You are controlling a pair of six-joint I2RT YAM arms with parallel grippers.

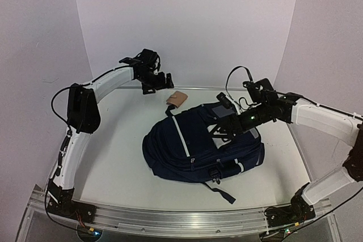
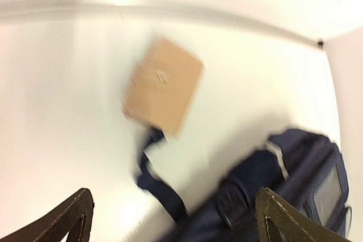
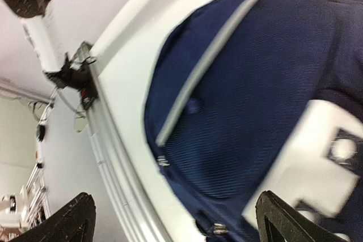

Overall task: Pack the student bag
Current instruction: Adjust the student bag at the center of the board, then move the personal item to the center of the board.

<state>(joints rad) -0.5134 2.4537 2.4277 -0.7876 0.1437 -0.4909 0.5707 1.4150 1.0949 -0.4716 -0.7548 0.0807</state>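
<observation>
One navy student bag, with a thin pale stripe, white patch and black straps, lies mid-surface. One tan wallet lies beside its top. Left pincer and right pincer gape wide, empty.

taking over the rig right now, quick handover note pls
Left gripper: open, empty, hovering near the small tan wallet.
Right gripper: open, empty, over the student bag.
Student bag: lying flat in the middle of the table.
Small tan wallet: on the table at the bag's far end, outside it.
Done: nothing visibly packed; the bag's inside is not visible.
Left: probably get the wallet into the bag.
</observation>
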